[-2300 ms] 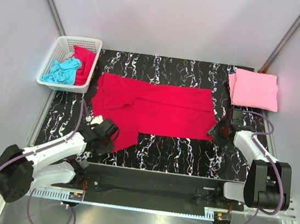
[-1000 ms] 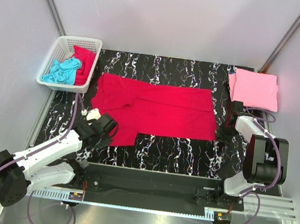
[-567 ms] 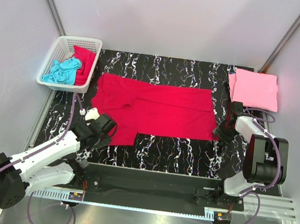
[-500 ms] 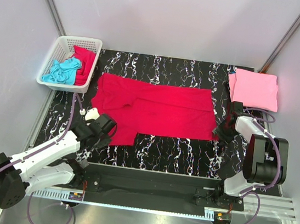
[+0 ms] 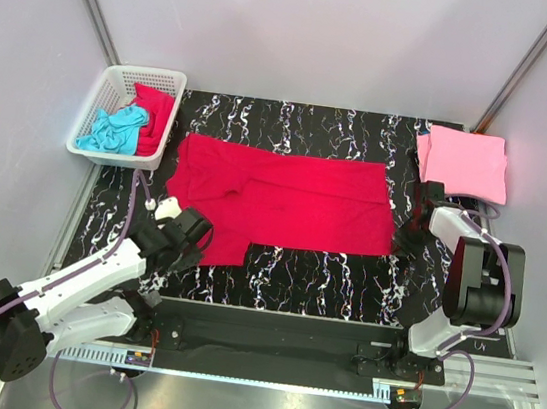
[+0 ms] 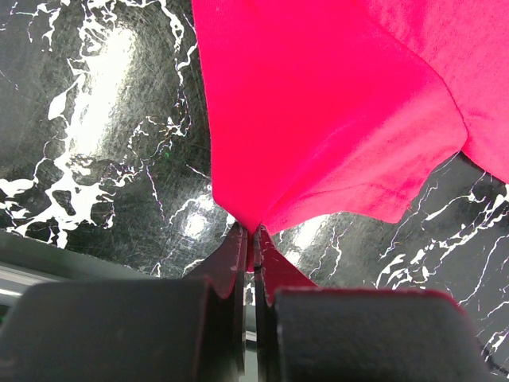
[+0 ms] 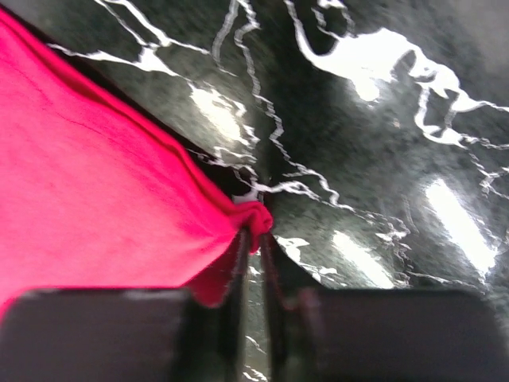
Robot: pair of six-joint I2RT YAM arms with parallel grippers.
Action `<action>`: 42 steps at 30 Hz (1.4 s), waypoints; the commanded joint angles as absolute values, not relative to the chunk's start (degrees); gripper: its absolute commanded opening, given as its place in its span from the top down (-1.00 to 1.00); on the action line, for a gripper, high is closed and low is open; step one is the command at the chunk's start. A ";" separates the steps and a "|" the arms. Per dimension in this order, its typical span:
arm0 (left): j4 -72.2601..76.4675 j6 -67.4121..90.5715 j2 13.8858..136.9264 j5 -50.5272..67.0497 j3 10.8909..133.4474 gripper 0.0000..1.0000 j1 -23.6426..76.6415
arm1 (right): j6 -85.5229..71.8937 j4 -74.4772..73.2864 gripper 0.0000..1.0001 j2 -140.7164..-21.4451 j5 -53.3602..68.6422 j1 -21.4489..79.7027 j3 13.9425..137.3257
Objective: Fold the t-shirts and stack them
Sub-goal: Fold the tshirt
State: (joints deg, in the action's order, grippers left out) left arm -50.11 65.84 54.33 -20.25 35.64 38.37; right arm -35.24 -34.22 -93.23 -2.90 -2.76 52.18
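While pinching corners of crimson t-shirt (image 5: 284, 198) tight in closed left tool (image 6: 253, 239) and right tool (image 7: 253, 239), spread on counter (image 5: 315, 271) between them, calling it early: only pink t-shirt (image 5: 464, 162) folded beyond right tool, turquoise t-shirt (image 5: 112, 131) and red t-shirt (image 5: 153, 108) in basket (image 5: 149, 75) beyond left.

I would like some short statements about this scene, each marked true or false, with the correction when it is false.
1. The left gripper is shut on a corner of the crimson t-shirt. True.
2. The right gripper is open and holds nothing. False: it is shut on the crimson t-shirt's edge.
3. The pink t-shirt lies folded at the table's far right corner. True.
4. The white basket is empty. False: it holds a turquoise t-shirt and a red t-shirt.
5. The pink t-shirt lies on the crimson one. False: they lie apart.
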 commanded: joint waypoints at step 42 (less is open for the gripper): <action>-57.84 65.13 57.12 -33.75 52.38 1.00 37.53 | -33.75 -42.01 1.00 -81.20 -3.25 -3.16 57.30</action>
State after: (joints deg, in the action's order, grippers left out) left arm -60.03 66.06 54.63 -31.16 49.80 38.26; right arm -34.68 -42.28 -79.31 -3.55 -3.05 53.65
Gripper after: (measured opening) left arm 0.024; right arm 0.012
